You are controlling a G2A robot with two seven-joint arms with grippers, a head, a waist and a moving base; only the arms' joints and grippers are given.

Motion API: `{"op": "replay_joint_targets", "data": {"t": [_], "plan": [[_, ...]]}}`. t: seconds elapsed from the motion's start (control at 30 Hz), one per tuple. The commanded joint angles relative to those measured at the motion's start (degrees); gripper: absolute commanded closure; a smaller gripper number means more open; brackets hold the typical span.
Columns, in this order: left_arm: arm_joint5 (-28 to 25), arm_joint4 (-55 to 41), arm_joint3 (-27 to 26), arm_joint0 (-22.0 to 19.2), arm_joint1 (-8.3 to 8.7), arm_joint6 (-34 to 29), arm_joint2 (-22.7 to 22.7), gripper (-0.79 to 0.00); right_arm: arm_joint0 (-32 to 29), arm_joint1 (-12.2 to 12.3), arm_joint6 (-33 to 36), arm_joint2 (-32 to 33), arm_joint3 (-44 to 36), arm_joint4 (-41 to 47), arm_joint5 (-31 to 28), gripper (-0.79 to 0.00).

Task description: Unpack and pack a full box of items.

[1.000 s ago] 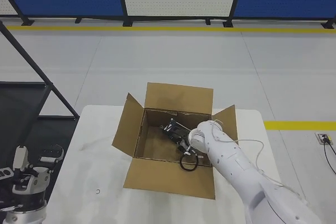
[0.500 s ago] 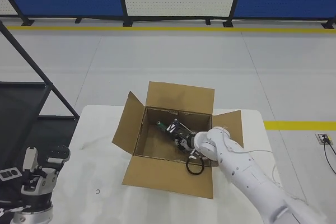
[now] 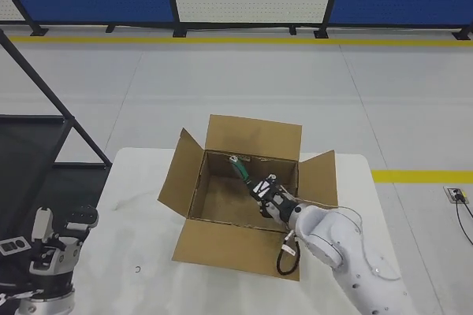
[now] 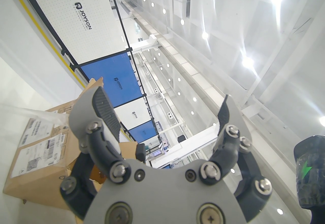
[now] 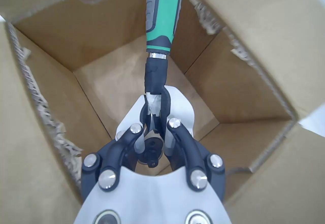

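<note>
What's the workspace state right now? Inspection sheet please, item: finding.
Surface: white table, box standing mid-table.
Job's things: open cardboard box, flaps out; green-handled ratchet wrench inside it, handle toward the back wall.
Clutter: small dark ring on the table left of the box, too small to identify.
Grippers: right pincer shut on the wrench near its head; left pincer open, holding nothing, pointing up.
Cables: black cable loop on the right arm over the box's front flap; floor cable by a socket.
Surroundings: barrier panels, yellow floor line, black frame.
</note>
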Motion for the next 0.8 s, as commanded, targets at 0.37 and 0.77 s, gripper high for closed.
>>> {"op": "replay_joint_targets", "data": {"t": [0.37,0.77], "plan": [[1.75,0.51,2.82,-1.47,0.11,-2.09,1.81,-0.785,-9.78,1.34,-6.13,7.25,-8.75,1.99,1.22,0.0],[4.68,10.27,3.88,-4.61,0.11,-2.49,9.66,-0.785,-9.8,1.49,-4.69,7.25,-10.64,1.92,-1.74,0.0]]}}
